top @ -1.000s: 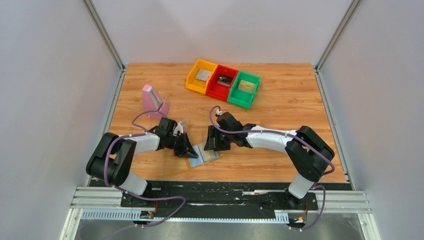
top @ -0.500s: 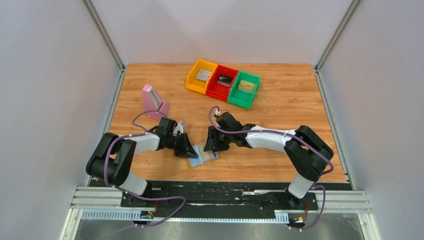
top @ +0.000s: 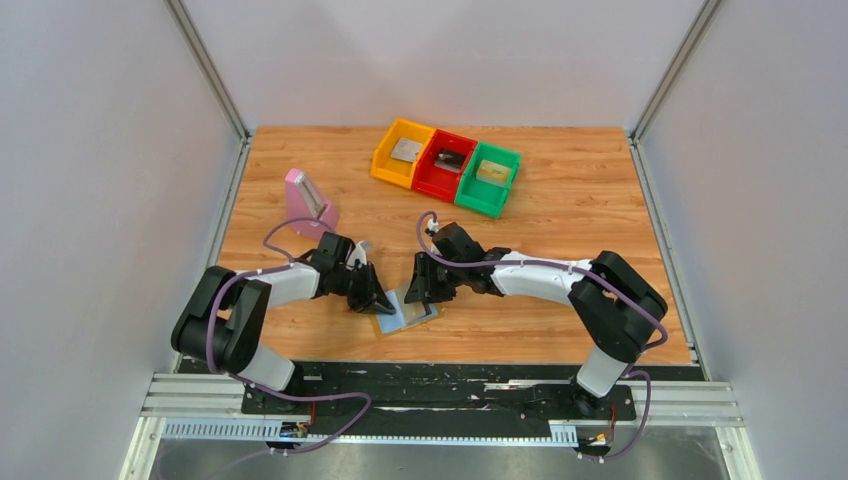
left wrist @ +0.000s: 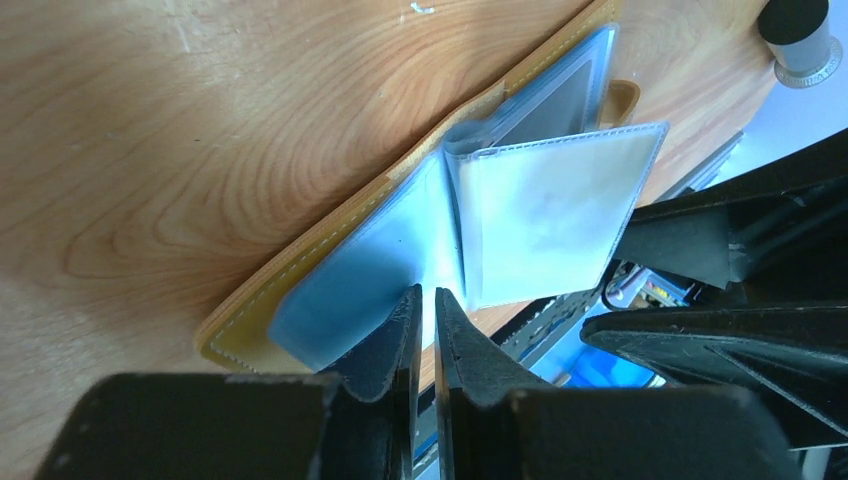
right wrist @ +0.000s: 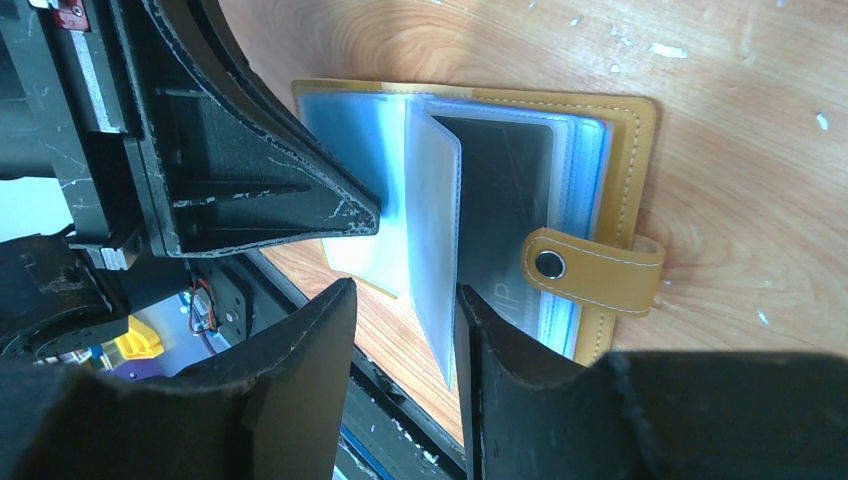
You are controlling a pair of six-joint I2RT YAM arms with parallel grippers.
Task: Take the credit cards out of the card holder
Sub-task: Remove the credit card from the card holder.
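The card holder (top: 392, 322) lies open near the table's front edge, mustard outside and light blue inside. In the right wrist view its tan tab (right wrist: 600, 270) lies over a dark grey credit card (right wrist: 500, 190) in the right half. A clear sleeve (right wrist: 435, 220) stands up from the spine. My right gripper (right wrist: 405, 295) is open around that sleeve's lower edge, which lies against the right finger. My left gripper (left wrist: 425, 295) is shut, its tips resting on the blue left page (left wrist: 350, 290). The raised sleeve (left wrist: 550, 220) also shows in the left wrist view.
Yellow (top: 385, 160), red (top: 430, 172) and green (top: 478, 195) bins stand at the back, holding a silver-grey (top: 405, 150), a dark (top: 449, 158) and a golden (top: 491, 171) card. A pink block (top: 308, 203) stands behind the left arm.
My right gripper has edged slightly left over the holder. The left gripper and the holder have stayed in place.
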